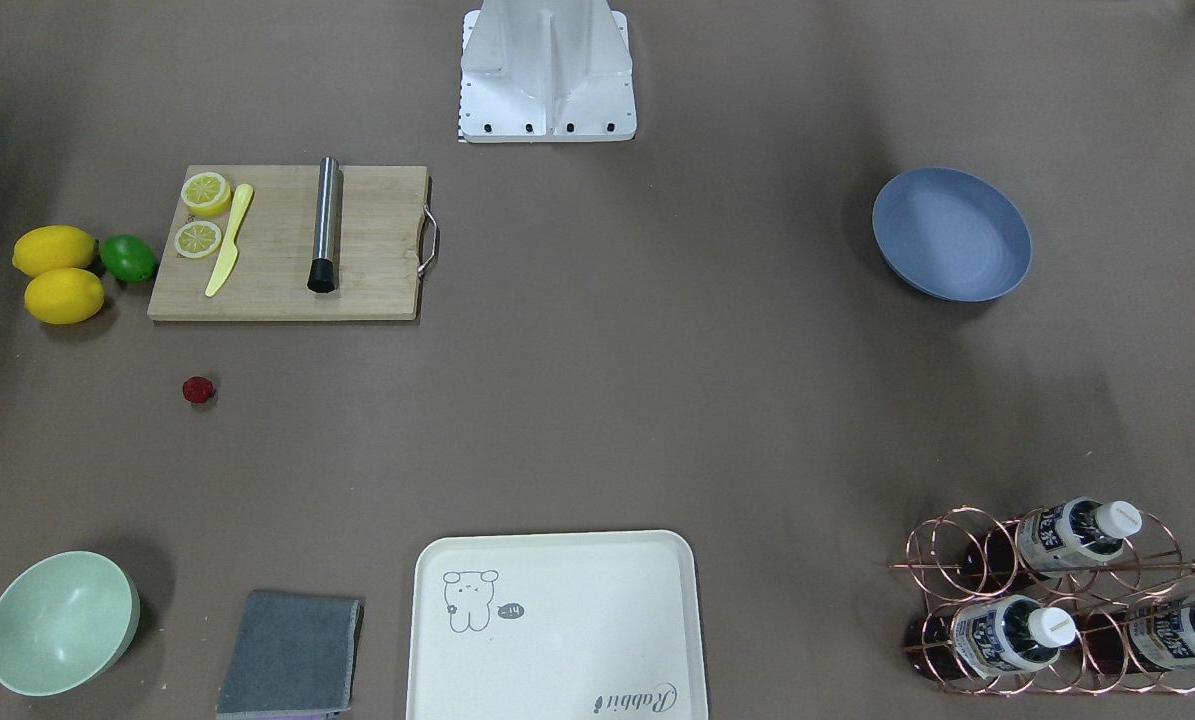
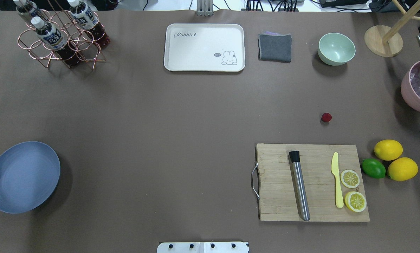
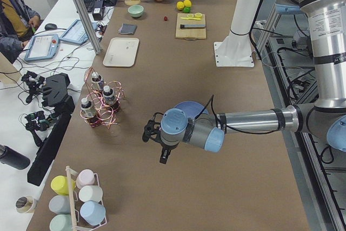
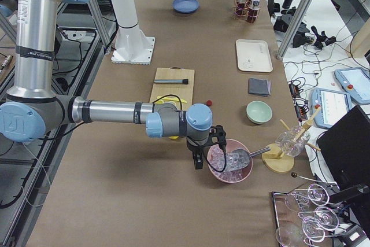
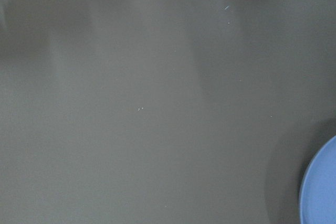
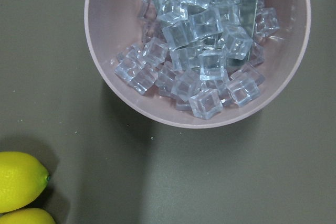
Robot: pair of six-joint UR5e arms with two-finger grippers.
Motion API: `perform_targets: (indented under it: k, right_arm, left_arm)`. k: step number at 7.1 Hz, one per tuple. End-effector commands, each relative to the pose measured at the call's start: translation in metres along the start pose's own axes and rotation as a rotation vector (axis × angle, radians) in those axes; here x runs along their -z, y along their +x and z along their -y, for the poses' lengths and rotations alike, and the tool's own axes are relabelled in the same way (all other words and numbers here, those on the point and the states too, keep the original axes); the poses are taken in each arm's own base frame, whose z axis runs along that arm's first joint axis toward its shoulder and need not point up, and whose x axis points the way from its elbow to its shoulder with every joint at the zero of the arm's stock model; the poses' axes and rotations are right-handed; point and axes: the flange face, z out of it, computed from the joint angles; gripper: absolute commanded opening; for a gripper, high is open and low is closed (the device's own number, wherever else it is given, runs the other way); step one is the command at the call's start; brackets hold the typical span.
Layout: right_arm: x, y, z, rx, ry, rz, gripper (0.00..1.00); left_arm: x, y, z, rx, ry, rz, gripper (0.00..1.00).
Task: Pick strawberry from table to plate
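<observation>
Strawberry [image 2: 326, 117] lies alone on the bench [image 2: 181, 123], on the robot's right half, not yet on the plate. It sits just beyond the far edge of the wooden cutting board [image 2: 276, 182], touching nothing, with the pale green bowl [image 2: 336, 48] farther off on the same side.

Plate [image 2: 23, 177] rests at the robot's left edge of the bench, well apart from the strawberry.

We note the left arm [image 3: 248, 120] stretched out low over the bench beside the plate. Its wrist camera looks down on bare bench, with a sliver of the plate's rim at the lower right corner. The left jaws show only in the side view, and they are open.

Right arm [image 4: 110, 111] reaches out at the bench's right end, above a pink bowl [image 6: 105, 35] of ice cubes. Its wrist camera sees that bowl and two lemons [image 2: 388, 149]. The right jaws also show only from the side, and they are open too.

A lime [image 2: 373, 168] touches the lemons beside the board
</observation>
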Motion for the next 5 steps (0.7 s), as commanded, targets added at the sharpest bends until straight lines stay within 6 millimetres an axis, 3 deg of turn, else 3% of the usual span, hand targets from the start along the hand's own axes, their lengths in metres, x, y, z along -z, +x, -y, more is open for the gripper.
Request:
perform_targets:
  k: [1, 2, 4, 5]
  right_arm:
    - [-0.008, -0.011, 0.003, 0.017, -0.016, 0.030, 1.00]
    - [-0.007, -0.015, 0.004, 0.026, -0.014, 0.043, 1.00]
    - [-0.006, -0.023, 0.006, 0.036, -0.010, 0.093, 1.00]
    - [-0.004, -0.026, 0.008, 0.058, 0.013, 0.094, 1.00]
  left_arm:
    - [-0.015, 0.019, -0.006, -0.009, 0.008, -0.017, 0.98]
    - [-0.028, 0.039, -0.008, 0.067, 0.009, -0.042, 0.98]
    - [-0.088, 0.099, -0.010, 0.105, -0.008, -0.035, 0.97]
    - [-0.115, 0.109, -0.019, 0.100, -0.023, -0.034, 0.97]
